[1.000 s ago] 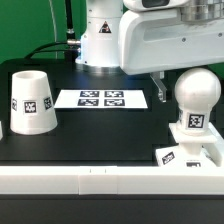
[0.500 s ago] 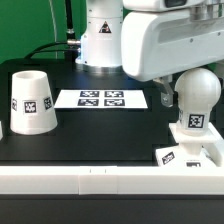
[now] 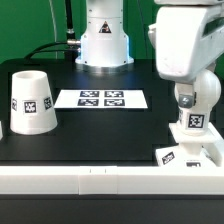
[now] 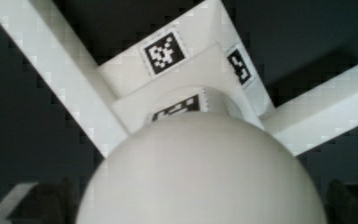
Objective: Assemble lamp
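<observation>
Bulb (image 3: 206, 92) upright on the base (image 3: 207, 152), gripper (image 3: 186, 97) right at its head!
The round head sits between the jaws. They're spread, not pinching, though the arm partly hides them. The shade (image 3: 30, 100) stands well apart from the jaws, beyond the marker board (image 3: 100, 99).

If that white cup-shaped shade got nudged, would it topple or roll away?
The shade stands upright, wider end down on the table, so it would probably slide rather than topple. Knocked onto its side, its round tapered wall would likely roll in a curve. It looks like stiff, smooth plastic, so perhaps slippery.
</observation>
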Robot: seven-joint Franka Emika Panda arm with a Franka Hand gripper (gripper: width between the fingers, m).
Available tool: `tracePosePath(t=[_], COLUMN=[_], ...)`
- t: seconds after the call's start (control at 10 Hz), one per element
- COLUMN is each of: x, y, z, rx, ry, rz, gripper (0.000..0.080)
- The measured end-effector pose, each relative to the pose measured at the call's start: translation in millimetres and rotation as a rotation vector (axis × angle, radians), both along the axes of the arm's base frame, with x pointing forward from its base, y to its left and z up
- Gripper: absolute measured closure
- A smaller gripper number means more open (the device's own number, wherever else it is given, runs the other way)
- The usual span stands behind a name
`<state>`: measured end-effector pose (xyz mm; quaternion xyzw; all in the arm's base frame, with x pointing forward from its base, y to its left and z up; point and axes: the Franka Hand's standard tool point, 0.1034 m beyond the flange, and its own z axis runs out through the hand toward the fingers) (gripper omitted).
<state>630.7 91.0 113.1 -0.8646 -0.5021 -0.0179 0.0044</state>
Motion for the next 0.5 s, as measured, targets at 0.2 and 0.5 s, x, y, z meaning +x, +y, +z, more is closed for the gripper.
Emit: tracePosePath(t=[0.2,0.5], x=[-0.9,0.1], y=[1.1,6.1], z=[-4.0,-2.7], rx=[-0.017,-0.050], ry=[0.012,0.009], rz=[0.180,0.388], gripper=[0.0100,0.0100])
